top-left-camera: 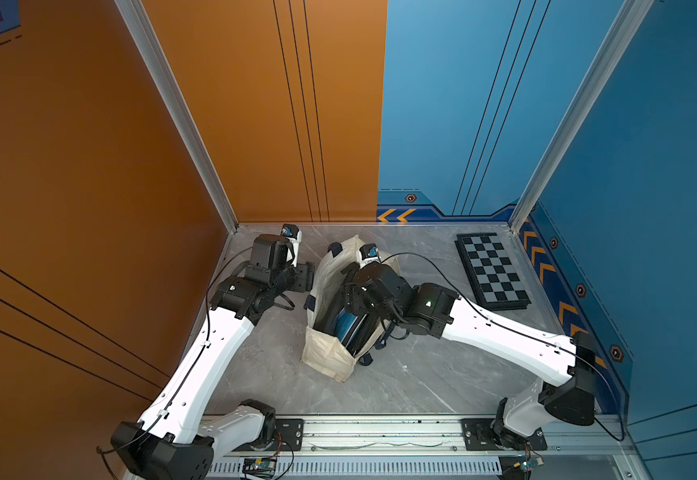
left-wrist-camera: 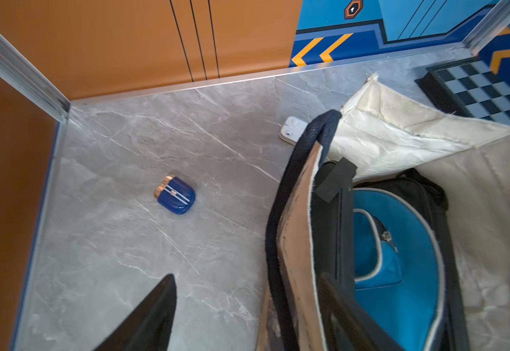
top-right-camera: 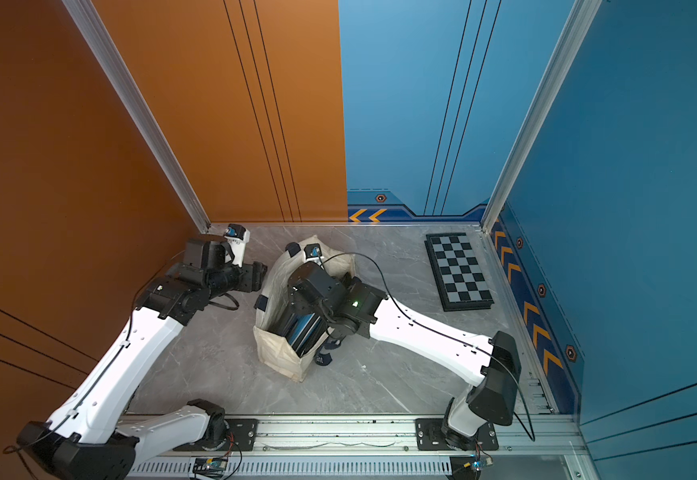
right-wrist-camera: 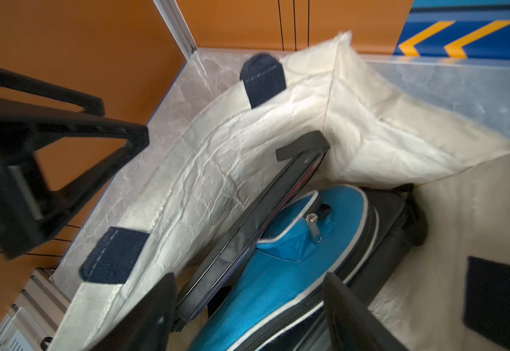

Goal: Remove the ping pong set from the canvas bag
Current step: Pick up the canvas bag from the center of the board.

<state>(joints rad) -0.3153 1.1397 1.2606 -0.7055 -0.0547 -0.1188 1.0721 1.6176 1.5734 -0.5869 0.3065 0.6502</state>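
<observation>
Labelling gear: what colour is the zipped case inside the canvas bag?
The zipped case is bright blue with white piping, clearest in the right wrist view.

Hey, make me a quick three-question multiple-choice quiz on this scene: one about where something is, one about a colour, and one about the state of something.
1. Where is the chessboard?
A) propped upright against the orange wall
B) flat on the table by the blue right-hand wall, apart from the canvas bag
C) folded shut on the front rail

2. What colour is the bag's strap handle?
A) red
B) green
C) navy blue

3. What state is the blue paddle case in?
A) inside the open bag
B) lying out on the table
C) lifted clear in the air

Answers:
1 B: both top views show it lying flat near the far right corner.
2 C: the left wrist view shows a dark blue strap on the cream fabric.
3 A: the right wrist view shows it down in the bag's open mouth.
</observation>
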